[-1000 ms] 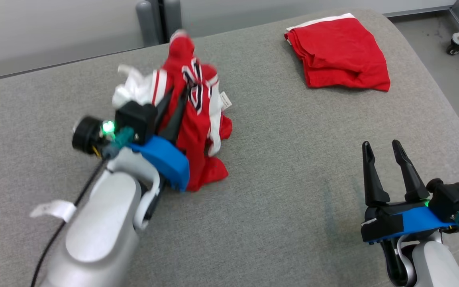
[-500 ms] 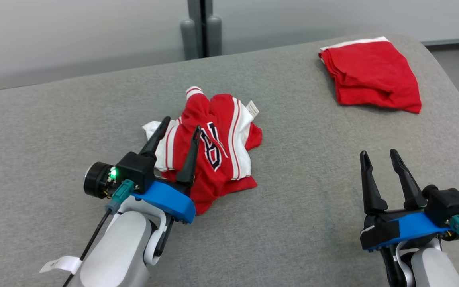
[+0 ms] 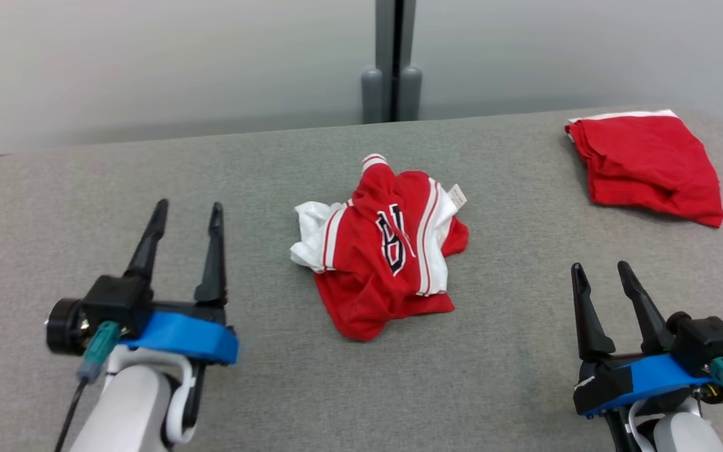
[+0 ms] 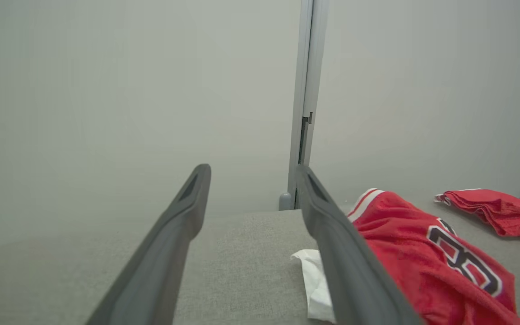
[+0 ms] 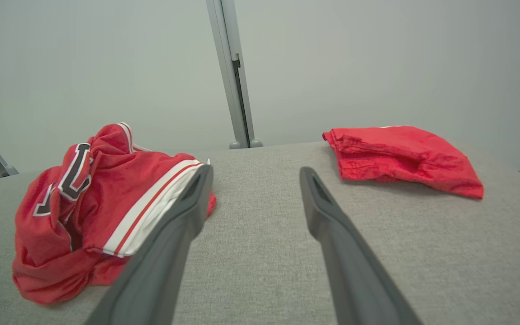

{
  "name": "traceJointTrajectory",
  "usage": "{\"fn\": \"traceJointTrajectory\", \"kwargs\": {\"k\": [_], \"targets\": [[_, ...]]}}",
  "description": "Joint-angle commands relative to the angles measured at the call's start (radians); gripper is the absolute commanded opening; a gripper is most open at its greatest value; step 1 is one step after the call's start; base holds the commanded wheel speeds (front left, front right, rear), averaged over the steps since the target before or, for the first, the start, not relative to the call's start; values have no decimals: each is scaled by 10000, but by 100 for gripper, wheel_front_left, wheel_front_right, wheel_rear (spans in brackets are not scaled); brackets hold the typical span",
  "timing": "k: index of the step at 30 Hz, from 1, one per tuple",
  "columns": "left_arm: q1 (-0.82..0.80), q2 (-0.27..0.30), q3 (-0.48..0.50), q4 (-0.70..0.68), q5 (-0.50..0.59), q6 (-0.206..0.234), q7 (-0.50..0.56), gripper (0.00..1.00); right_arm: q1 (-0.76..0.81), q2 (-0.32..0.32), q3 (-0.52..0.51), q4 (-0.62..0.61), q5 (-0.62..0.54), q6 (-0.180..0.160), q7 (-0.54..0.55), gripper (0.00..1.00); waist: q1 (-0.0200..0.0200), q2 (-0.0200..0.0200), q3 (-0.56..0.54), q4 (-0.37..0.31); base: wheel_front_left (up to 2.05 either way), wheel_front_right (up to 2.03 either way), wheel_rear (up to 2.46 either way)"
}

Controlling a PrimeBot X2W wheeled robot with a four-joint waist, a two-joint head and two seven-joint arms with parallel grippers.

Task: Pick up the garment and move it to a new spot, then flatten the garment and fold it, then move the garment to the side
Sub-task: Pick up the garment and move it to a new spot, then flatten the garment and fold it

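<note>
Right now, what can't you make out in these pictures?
Head view: the number on the jersey, creased into its folds.
Left wrist view: the jersey's white edge, partly behind a finger of the left gripper.
Head view: what the folded red cloth is; layers hide that.

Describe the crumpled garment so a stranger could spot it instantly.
On the wide grey fabric-covered surface, look at the middle. A crumpled red jersey lies there. Unlike the folded plain red cloth at far right, it bears white stripes and a dark numeral.
</note>
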Motion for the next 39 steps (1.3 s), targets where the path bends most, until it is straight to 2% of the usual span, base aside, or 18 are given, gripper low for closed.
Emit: {"fn": "traceJointTrajectory", "kwargs": {"k": [1, 12, 20, 39], "targets": [[253, 105, 161, -94, -48, 54, -39, 100, 107, -7, -42, -50, -32, 5, 28, 100, 1, 0, -1, 116, 0, 0, 0], [1671, 313, 1309, -759, 24, 312, -43, 100, 495, -8, -230, -195, -81, 4, 199, 100, 1, 0, -336, 718, 0, 0, 0], [2312, 206, 1441, -725, 176, 273, -44, 100, 737, -8, -238, -286, -56, 5, 358, 100, 1, 0, -528, 887, 0, 0, 0], [2307, 134, 1572, -547, 319, 188, -45, 100, 837, -8, -196, -292, 13, 5, 519, 100, 1, 0, -544, 879, 0, 0, 0]]}}
